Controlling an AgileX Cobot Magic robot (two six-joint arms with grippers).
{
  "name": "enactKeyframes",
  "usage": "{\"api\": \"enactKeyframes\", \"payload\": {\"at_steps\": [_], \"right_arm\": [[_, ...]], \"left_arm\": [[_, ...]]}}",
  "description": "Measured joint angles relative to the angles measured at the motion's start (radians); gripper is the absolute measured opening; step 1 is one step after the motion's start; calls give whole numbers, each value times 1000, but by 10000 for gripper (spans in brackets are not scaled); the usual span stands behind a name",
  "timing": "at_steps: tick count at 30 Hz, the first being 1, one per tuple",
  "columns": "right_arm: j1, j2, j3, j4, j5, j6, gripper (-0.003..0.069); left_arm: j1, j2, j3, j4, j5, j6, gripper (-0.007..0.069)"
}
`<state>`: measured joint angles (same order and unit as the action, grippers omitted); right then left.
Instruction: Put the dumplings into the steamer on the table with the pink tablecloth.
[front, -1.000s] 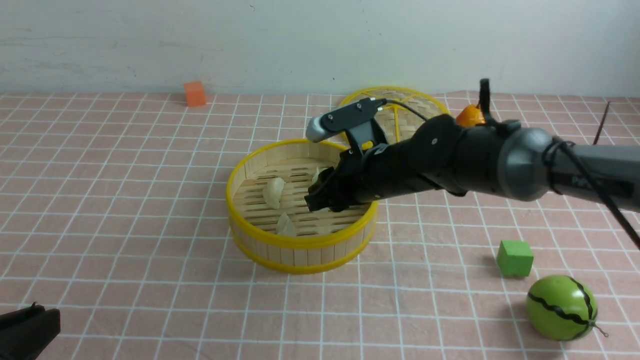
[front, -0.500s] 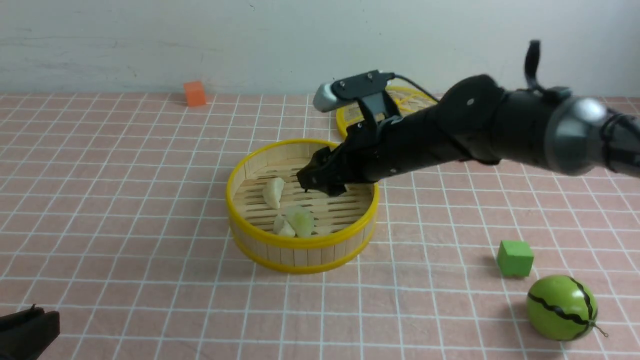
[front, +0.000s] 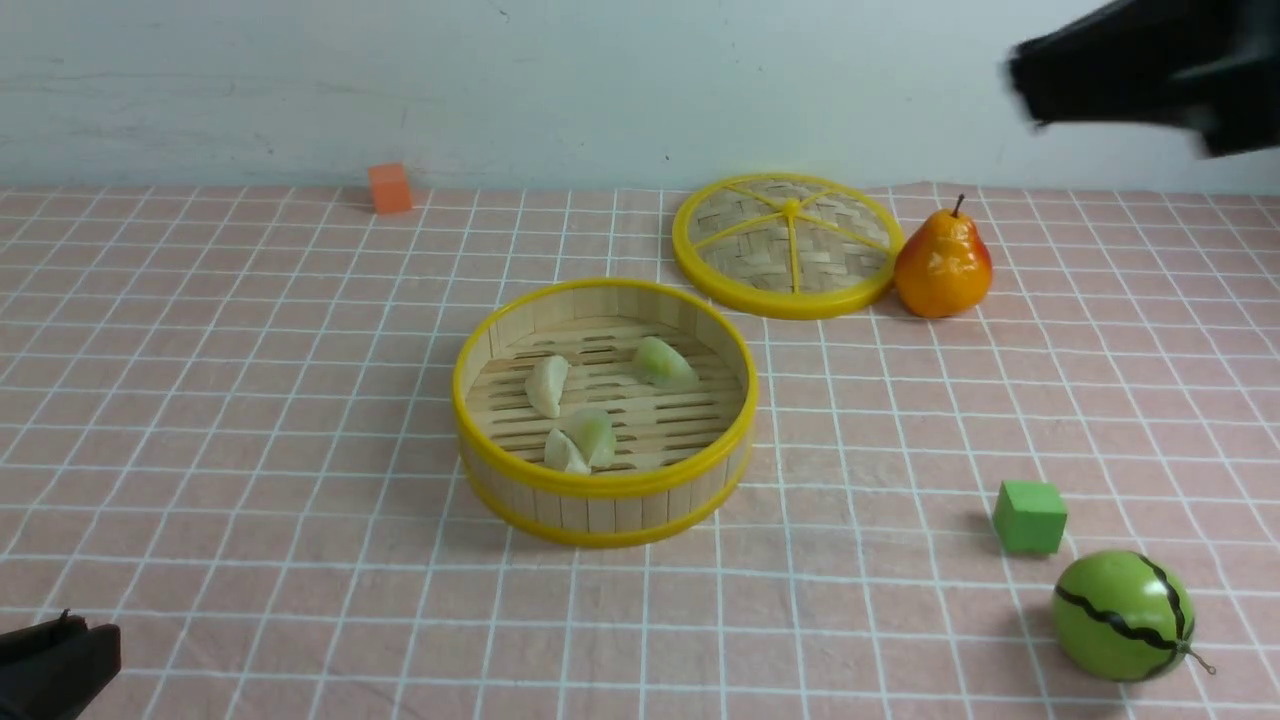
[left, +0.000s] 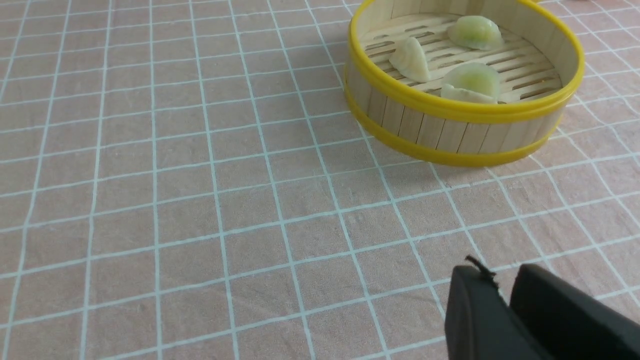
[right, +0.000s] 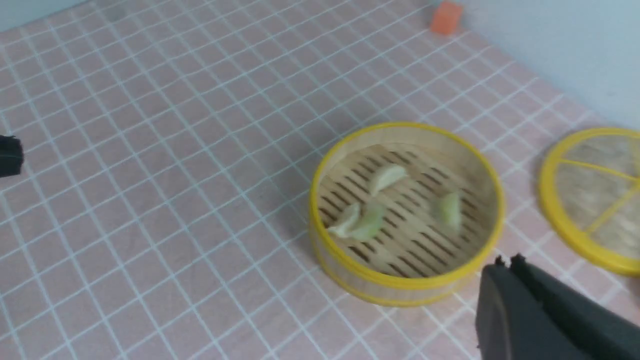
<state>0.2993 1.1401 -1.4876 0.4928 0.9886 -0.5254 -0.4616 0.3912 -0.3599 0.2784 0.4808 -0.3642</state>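
From the front, a round shallow bamboo steamer (front: 600, 510) with yellow rims stands near the middle of the tabletop (front: 250, 420), on the salmon-pink tablecloth with white grid lines (front: 880, 600). Four small pale crescent dumplings (front: 547, 385) lie on its slatted floor: a cream one at the left, a greenish one toward the far right, two touching by the near wall. The left gripper (front: 60, 655) sits low at the near left corner; the right arm (front: 1130, 70) is a blurred dark shape high at the far right. The left wrist view shows the left jaws nearly together, a thin slit between them, empty, over the cloth. The right wrist view shows the right gripper (right: 507, 262) up off the cloth, the steamer ahead of it, jaws closed on nothing.
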Motion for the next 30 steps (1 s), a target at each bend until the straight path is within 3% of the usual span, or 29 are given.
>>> {"api": "enactKeyframes", "payload": {"at_steps": [5, 10, 14, 15, 16, 20, 25, 30], "right_arm": [[-51, -339, 246, -240, -44, 170, -18], [-57, -616, 669, -312, -204, 285, -18], [-57, -773, 1003, -214, -469, 332, -18], [-57, -779, 1018, -214, -469, 332, -18], [-57, -826, 1127, -144, -586, 335, -18], [-57, -892, 1313, -2, -792, 335, -15], [-57, -901, 1442, 54, -854, 336, -13], [-57, -901, 1512, 18, -862, 333, -10]], "left_arm": [[0, 0, 0, 0, 3, 0, 114], [0, 0, 0, 0, 3, 0, 122], [0, 0, 0, 0, 3, 0, 124], [0, 0, 0, 0, 3, 0, 125], [0, 0, 0, 0, 3, 0, 127], [0, 0, 0, 0, 3, 0, 130], [0, 0, 0, 0, 3, 0, 135], [0, 0, 0, 0, 3, 0, 143]]}}
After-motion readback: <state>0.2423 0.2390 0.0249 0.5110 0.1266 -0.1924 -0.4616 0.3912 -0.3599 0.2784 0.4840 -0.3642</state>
